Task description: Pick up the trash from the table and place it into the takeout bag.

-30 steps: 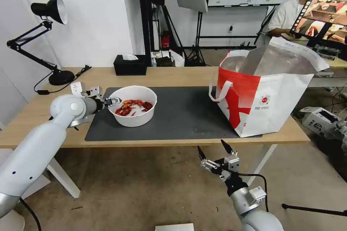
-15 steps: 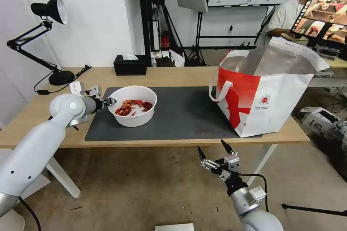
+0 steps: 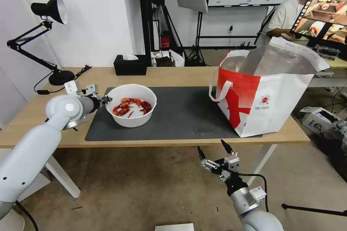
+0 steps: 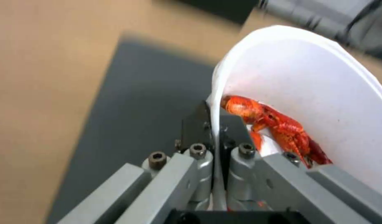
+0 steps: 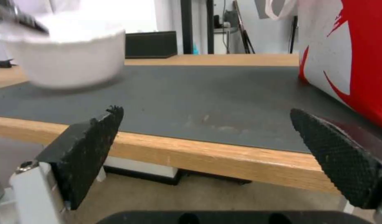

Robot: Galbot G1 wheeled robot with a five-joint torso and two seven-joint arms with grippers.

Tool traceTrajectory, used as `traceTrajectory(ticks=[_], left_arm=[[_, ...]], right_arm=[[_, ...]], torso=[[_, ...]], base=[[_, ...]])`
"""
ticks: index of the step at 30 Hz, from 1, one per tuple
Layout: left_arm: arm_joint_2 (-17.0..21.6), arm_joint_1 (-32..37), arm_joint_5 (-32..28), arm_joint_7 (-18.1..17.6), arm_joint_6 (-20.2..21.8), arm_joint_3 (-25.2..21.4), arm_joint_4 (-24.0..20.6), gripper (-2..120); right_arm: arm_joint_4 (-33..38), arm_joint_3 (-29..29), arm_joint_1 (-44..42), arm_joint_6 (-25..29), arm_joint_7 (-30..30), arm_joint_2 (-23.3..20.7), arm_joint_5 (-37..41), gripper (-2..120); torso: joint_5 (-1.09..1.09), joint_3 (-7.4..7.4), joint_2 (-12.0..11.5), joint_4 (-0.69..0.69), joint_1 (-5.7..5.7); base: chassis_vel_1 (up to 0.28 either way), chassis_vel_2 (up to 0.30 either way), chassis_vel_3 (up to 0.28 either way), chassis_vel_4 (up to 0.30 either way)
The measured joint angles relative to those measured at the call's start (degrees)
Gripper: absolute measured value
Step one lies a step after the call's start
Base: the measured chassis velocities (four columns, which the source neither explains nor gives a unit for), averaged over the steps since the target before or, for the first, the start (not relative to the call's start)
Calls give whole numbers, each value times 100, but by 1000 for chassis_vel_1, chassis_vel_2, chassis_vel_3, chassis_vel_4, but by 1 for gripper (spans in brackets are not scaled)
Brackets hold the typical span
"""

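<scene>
One white bowl (image 3: 131, 105) was pinched by its rim in the left tool (image 3: 105, 99) for carrying to the takeout bag (image 3: 265, 90), while the right tool (image 3: 216, 154) was kept spread wide in front of the desk (image 3: 173, 75).

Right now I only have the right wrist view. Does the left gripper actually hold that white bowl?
Observer: Yes. The left gripper is shut on the bowl rim, one finger inside, one outside.
Operator: Anything in it?
Observer: Red crayfish shells lie on its bottom.
Operator: Is the takeout bag open?
Observer: Yes. The takeout bag stands upright at the right end of the table, mouth open upward.
</scene>
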Motion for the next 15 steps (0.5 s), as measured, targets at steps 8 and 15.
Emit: traceTrajectory(ticks=[8, 15], left_arm=[[197, 3, 1040, 191, -985, -38, -441, 0], [209, 241, 2020, -80, -1880, -63, -598, 0]], right_arm=[[0, 0, 0, 0, 0, -1, 0, 100], [0, 0, 0, 0, 0, 0, 0, 100]], torso=[[2, 0, 0, 0, 0], [0, 0, 0, 0, 0]], base=[[0, 0, 0, 0], [0, 0, 0, 0]])
